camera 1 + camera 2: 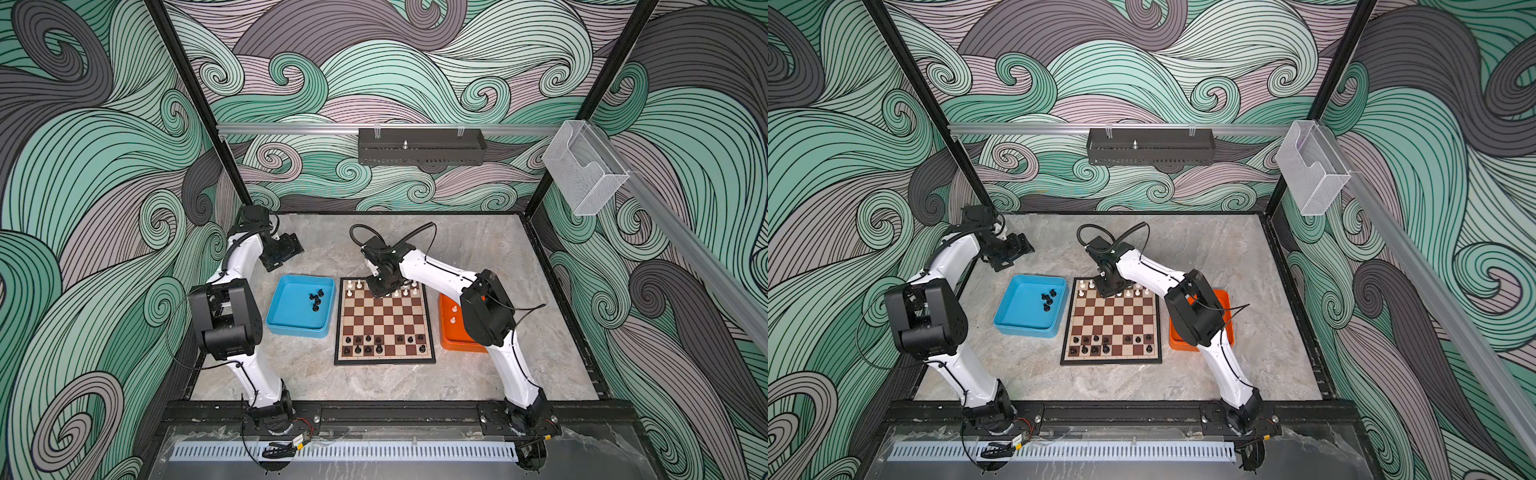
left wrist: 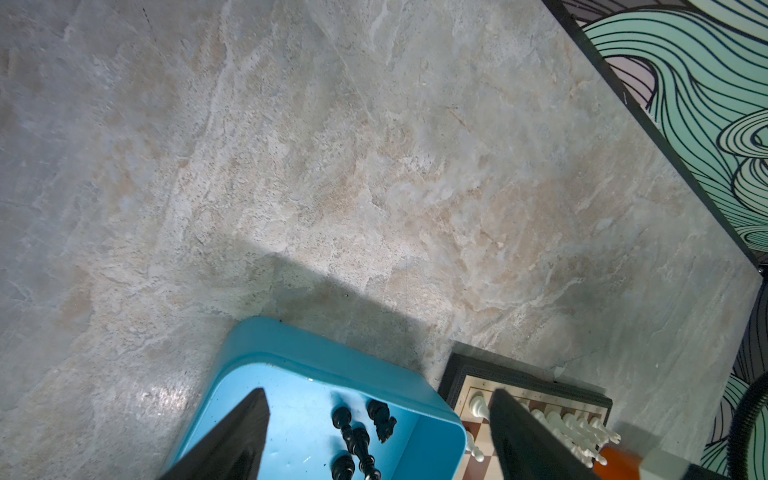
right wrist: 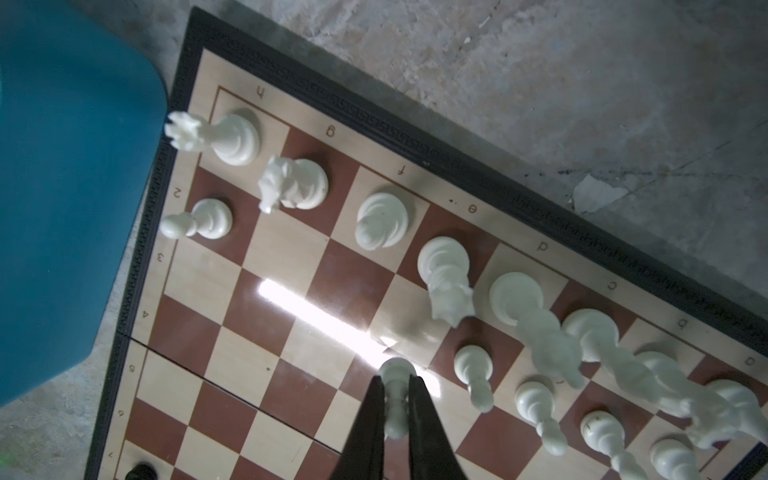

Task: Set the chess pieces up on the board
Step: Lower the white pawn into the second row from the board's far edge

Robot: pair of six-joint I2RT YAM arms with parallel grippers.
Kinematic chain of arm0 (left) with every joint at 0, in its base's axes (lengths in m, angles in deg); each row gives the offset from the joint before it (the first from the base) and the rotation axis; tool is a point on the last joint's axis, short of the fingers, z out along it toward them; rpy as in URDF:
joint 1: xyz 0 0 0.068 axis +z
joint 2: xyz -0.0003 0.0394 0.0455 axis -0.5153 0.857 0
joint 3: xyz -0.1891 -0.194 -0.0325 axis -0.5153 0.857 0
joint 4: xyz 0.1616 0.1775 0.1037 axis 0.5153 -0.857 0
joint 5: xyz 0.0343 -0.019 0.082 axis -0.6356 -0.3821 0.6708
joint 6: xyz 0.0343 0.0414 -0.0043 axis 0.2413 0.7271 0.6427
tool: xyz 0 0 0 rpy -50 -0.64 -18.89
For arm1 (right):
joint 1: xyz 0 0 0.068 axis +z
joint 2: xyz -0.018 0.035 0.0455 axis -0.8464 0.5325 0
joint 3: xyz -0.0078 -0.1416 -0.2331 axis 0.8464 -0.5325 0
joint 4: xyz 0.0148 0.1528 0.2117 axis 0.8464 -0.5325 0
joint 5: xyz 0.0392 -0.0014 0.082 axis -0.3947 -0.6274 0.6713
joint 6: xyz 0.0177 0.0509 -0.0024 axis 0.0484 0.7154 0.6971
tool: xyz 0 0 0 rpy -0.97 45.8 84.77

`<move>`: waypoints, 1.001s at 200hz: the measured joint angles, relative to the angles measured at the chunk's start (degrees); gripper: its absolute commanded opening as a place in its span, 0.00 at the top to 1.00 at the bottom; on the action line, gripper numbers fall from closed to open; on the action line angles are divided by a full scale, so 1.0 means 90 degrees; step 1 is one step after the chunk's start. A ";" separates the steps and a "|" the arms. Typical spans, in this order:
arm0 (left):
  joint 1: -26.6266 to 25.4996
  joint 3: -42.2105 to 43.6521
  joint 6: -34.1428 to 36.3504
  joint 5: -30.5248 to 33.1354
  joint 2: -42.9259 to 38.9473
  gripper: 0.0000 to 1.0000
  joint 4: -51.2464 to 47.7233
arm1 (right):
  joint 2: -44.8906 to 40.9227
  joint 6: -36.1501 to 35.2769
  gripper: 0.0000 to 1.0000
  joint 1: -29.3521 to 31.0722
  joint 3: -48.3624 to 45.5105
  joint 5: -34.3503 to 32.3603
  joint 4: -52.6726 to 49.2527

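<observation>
Here the right hand clamps a white pawn over the board; left hand spread apart.

One board, one blue tray and one orange tray were present. Twelve black pieces stood along the board's near edge; about four lay in the blue tray. Two white pieces lay in the orange tray.
</observation>
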 measured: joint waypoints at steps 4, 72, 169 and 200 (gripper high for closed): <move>0.0000 0.0000 0.0000 -0.0002 0.0000 0.14 0.0000 | 0.0022 0.0005 0.86 0.0000 0.0036 -0.0005 -0.0002; 0.0002 0.0000 -0.0024 -0.0022 0.0000 0.15 0.0002 | 0.0289 0.0032 0.86 -0.0046 0.0233 -0.0024 -0.0085; 0.0002 0.0000 -0.0044 -0.0049 0.0000 0.15 0.0002 | 0.0294 0.0036 0.86 -0.0146 0.0248 -0.0024 -0.0124; 0.0010 0.0000 -0.0044 -0.0070 0.0000 0.15 0.0002 | 0.0357 0.0036 0.86 -0.0155 0.0265 0.0012 -0.0131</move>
